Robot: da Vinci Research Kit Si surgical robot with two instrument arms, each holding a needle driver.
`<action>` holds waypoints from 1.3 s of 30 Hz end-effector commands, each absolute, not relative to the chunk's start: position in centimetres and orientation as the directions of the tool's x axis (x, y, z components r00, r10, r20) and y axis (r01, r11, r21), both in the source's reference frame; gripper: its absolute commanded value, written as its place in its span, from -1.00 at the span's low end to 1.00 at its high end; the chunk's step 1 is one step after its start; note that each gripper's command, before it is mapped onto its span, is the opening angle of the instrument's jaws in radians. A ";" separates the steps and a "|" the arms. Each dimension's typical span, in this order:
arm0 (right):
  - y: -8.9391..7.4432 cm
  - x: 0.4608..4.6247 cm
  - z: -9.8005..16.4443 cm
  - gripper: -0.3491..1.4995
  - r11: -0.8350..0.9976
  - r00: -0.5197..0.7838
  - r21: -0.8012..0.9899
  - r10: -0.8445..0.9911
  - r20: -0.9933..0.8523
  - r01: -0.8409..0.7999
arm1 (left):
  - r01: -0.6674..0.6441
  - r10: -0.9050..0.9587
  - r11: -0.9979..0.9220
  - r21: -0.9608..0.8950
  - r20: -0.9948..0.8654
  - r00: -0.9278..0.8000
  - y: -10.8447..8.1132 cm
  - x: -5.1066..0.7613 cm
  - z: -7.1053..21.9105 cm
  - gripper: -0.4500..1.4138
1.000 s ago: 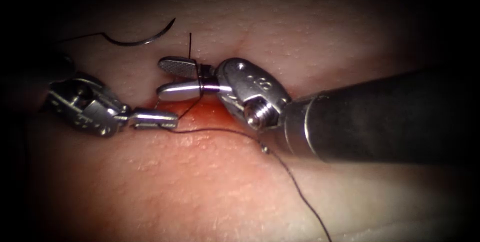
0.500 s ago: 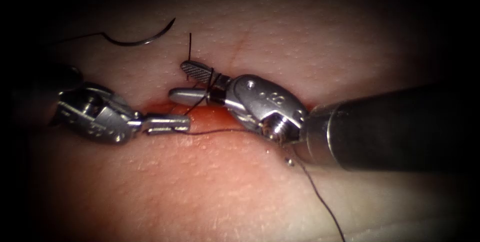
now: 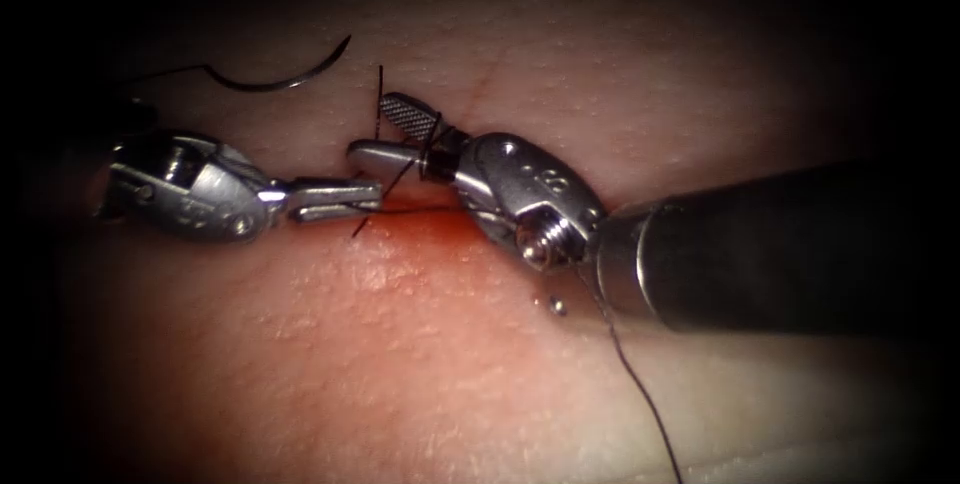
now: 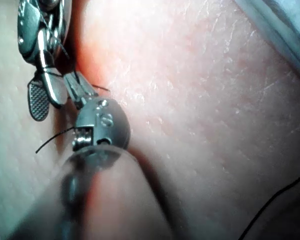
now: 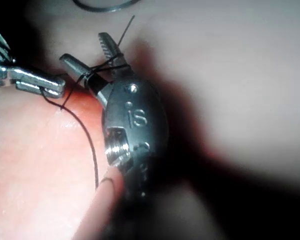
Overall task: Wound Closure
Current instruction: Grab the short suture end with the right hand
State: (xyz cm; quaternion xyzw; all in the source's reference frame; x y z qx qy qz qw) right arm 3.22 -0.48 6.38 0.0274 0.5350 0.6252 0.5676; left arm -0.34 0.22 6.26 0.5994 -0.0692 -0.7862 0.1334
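Endoscope view: the left claw [image 3: 335,199] grips the thread [image 3: 420,208] beside the cut [image 3: 400,224]; the right claw [image 3: 385,134], spread wide, wears thread loops. The needle [image 3: 270,79] lies free on the tissue [image 3: 450,374], upper left. Steady tension should keep the loops seated.

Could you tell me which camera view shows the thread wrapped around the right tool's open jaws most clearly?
The right wrist view: the thread crosses the base of the right tool, its jaws open, seen close. The endoscope view shows the wraps smaller; the left wrist view shows them only faintly.
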 end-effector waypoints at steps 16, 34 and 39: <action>-0.3 3.25 6.6 0.57 0.023 -0.369 0.670 0.821 -0.437 -0.742 | 0.121 -0.273 -0.961 0.251 -0.931 -0.241 0.4 -0.38 6.5 -1.00; -0.3 3.60 6.7 0.53 -0.037 -0.401 0.717 0.848 -0.346 -0.696 | 0.126 -0.268 -0.962 0.243 -0.930 -0.252 0.5 -0.36 6.6 -1.00; -0.3 3.64 6.8 0.53 -0.059 -0.408 0.716 0.853 -0.326 -0.696 | 0.134 -0.268 -0.961 0.241 -0.929 -0.256 0.5 -0.36 6.6 -1.00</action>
